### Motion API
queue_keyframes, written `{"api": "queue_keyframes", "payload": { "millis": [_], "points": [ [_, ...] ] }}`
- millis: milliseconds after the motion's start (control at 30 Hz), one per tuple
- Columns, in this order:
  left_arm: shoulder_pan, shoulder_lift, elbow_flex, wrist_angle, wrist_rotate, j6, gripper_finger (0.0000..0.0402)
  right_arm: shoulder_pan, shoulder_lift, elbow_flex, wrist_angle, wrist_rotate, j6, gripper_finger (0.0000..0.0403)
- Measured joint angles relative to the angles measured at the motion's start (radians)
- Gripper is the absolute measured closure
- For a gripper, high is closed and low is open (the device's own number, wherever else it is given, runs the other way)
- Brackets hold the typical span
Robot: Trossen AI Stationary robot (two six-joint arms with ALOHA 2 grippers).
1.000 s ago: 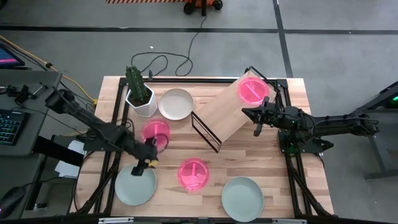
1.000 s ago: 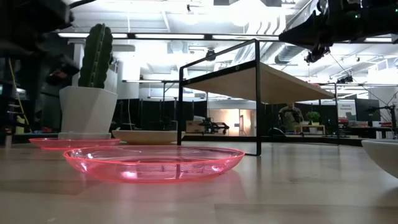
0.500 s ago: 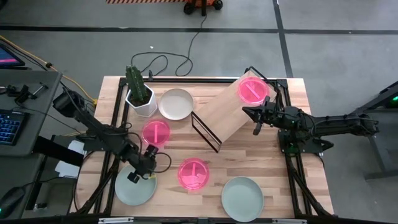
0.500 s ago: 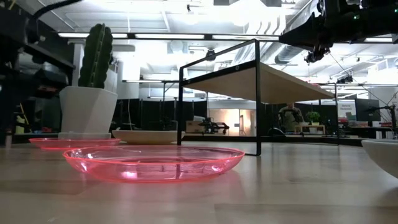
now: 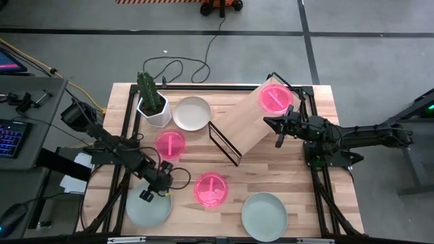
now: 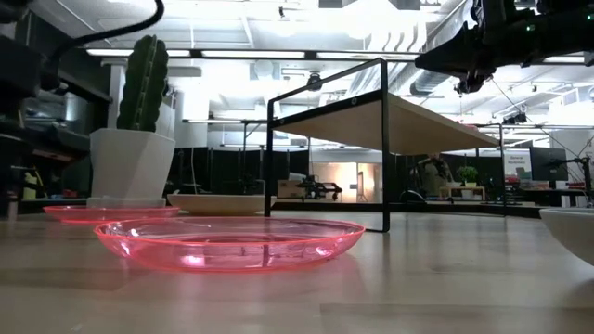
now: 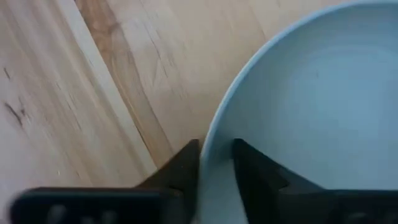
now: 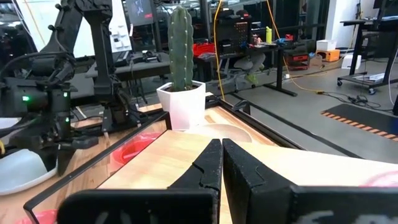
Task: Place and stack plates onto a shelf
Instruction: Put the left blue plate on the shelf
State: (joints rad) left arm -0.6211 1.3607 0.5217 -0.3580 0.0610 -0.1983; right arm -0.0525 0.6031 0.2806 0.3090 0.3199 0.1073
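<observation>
Left gripper (image 5: pixel 154 192): at the table's front left corner, fingers (image 7: pixel 180 167) pinched on the rim of a grey-green plate (image 5: pixel 147 207), one inside, one outside.

Right gripper (image 5: pixel 279 135): pressed together, empty, above the shelf's (image 5: pixel 245 120) right edge.

Shelf: plywood board on a black frame, set diagonally toward the table's (image 5: pixel 305 179) back right. One pink plate (image 5: pixel 275 97) on its far end.

Other plates on the table: pink plate (image 5: pixel 169 144) left of centre; pink plate (image 5: pixel 211 189) front centre; second grey-green plate (image 5: pixel 264 215) front right; cream plate (image 5: pixel 192 112) near the back edge, beside the potted cactus (image 5: pixel 151 100).
</observation>
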Motion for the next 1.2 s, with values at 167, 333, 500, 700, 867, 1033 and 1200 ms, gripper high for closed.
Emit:
{"api": "queue_keyframes", "payload": {
  "millis": [167, 333, 500, 700, 867, 1033, 1200],
  "points": [
    [0.077, -0.078, 0.006, -0.024, 0.081, -0.093, 0.0388, 0.0, 0.001, 0.0, 0.002, 0.004, -0.002, 0.0403],
    [0.16, -0.221, 0.101, -0.148, 0.072, -0.122, 0.0398, 0.0, 0.001, 0.0, 0.002, 0.013, -0.002, 0.0403],
    [0.273, -0.337, 0.273, -0.253, -0.005, -0.096, 0.0399, 0.0, 0.001, 0.0, 0.003, 0.013, 0.007, 0.0403],
    [0.467, -0.354, 0.482, -0.164, -0.305, 0.112, 0.04, 0.0, 0.001, 0.0, 0.031, 0.013, 0.009, 0.0403],
    [0.715, -0.253, 0.598, -0.026, -0.245, 0.204, 0.04, 0.0, 0.001, 0.0, 0.074, 0.013, 0.032, 0.0403],
    [0.924, -0.066, 0.714, -0.015, -0.102, 0.208, 0.0401, 0.0, 0.001, 0.0, 0.082, 0.014, 0.024, 0.0403],
    [1.012, 0.122, 0.84, -0.009, 0.025, 0.184, 0.0401, 0.0, 0.001, 0.0, 0.123, 0.014, 0.015, 0.0403]
  ]
}}
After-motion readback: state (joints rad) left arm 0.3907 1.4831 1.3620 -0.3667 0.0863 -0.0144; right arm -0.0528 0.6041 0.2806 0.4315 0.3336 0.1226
